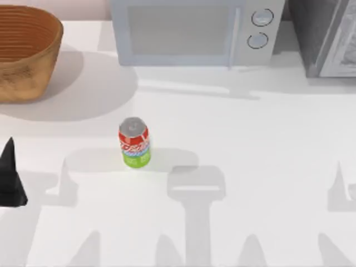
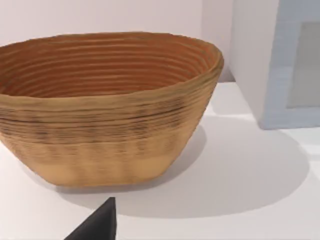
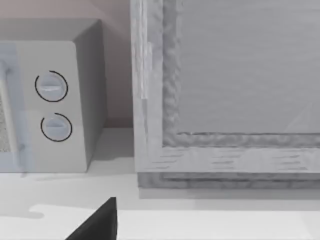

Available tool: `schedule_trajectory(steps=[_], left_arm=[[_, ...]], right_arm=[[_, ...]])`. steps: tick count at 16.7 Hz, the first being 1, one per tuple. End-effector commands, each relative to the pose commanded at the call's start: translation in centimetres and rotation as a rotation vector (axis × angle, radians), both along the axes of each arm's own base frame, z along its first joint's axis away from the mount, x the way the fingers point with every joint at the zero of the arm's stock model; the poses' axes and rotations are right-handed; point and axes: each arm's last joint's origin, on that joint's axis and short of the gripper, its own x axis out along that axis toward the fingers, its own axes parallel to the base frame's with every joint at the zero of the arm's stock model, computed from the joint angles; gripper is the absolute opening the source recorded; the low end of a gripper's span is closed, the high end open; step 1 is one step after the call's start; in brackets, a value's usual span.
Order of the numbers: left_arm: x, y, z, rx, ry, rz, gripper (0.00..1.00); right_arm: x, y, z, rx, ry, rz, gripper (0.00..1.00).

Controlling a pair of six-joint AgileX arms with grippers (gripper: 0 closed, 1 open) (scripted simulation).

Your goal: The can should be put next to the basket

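Note:
The can (image 1: 134, 143) stands upright on the white table, left of the middle, with a silver top, a red band and a green base. The orange-brown wicker basket (image 1: 25, 53) sits at the back left corner, well apart from the can; the left wrist view looks at the basket (image 2: 107, 107) and its ribbed inside from close by. My left gripper (image 1: 11, 178) is a dark shape at the table's left edge, left of the can and nearer the front than the basket, holding nothing I can see. A dark part of my right gripper (image 3: 97, 222) edges into the right wrist view.
A pale microwave (image 1: 194, 30) with two round knobs stands along the back middle. A grey box-like appliance (image 1: 325, 36) stands at the back right, and the right wrist view faces it. Open tabletop lies between the can and the basket.

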Motion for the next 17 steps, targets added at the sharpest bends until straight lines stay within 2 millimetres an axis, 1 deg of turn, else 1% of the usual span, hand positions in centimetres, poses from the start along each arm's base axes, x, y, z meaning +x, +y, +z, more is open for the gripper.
schedule_trajectory(steps=[3,5,7,10,13,15,17], left_arm=[[1.4,-0.7,3.1,0.039,0.153,-0.061,1.00],[3.0,-1.4,5.3,0.075,0.272,-0.106,1.00],[5.2,-2.4,7.3,0.119,0.402,-0.155,1.00],[9.5,-4.5,9.5,0.199,0.605,-0.237,1.00],[14.4,-7.5,10.0,0.293,0.808,-0.326,1.00],[17.5,-9.9,9.4,0.359,0.936,-0.384,1.00],[20.2,-12.3,8.2,0.424,1.051,-0.439,1.00]], right_arm=[[0.0,0.0,0.0,0.000,0.000,0.000,1.00],[0.0,0.0,0.0,0.000,0.000,0.000,1.00],[0.0,0.0,0.0,0.000,0.000,0.000,1.00],[0.0,0.0,0.0,0.000,0.000,0.000,1.00],[0.0,0.0,0.0,0.000,0.000,0.000,1.00],[0.0,0.0,0.0,0.000,0.000,0.000,1.00],[0.0,0.0,0.0,0.000,0.000,0.000,1.00]])
